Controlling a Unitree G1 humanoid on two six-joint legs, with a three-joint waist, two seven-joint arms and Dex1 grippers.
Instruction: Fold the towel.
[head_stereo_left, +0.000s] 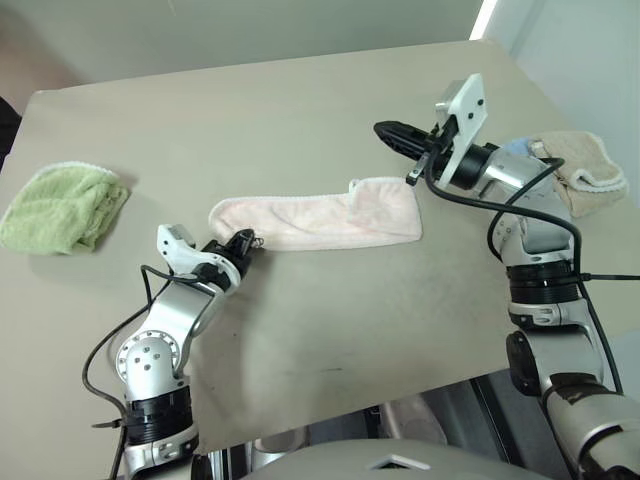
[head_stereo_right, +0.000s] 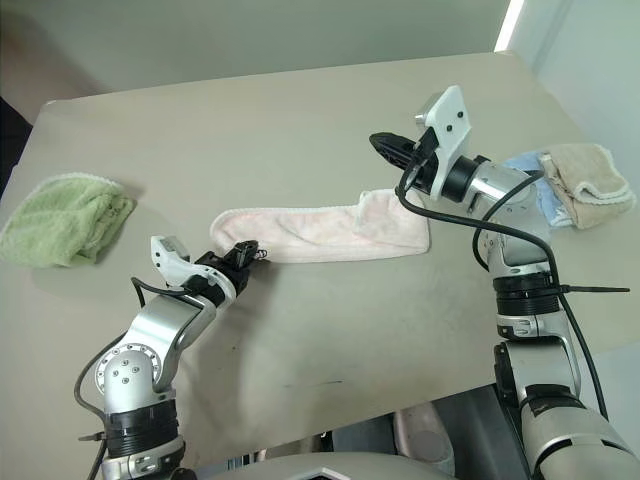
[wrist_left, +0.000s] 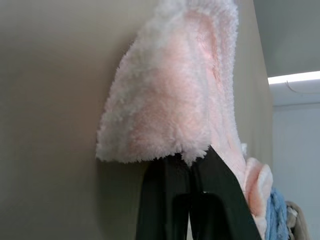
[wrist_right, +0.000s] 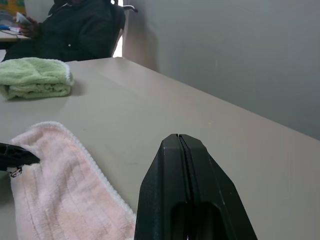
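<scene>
green cloth: crumpled green terry cloth lay at the far left of the beige bench, well apart from the work.
left hand: left hand was clenched on the left end of the towel, black fingers pinched together with the pink pile bunched over them.
towel: pale pink terry cloth towel, folded into a long narrow strip, lay flat across the bench middle, its right end a little raised.
right hand: right hand was clenched on nothing, hovering above and just beyond the towel's right end, apart from it.
pile at right: beige and light blue cloths sat by the right arm.
risk 1: grip looked shallow, only the edge; towel could slip out on lifting.
risk 2: pulling one end alone could drag or unfold the strip.
</scene>
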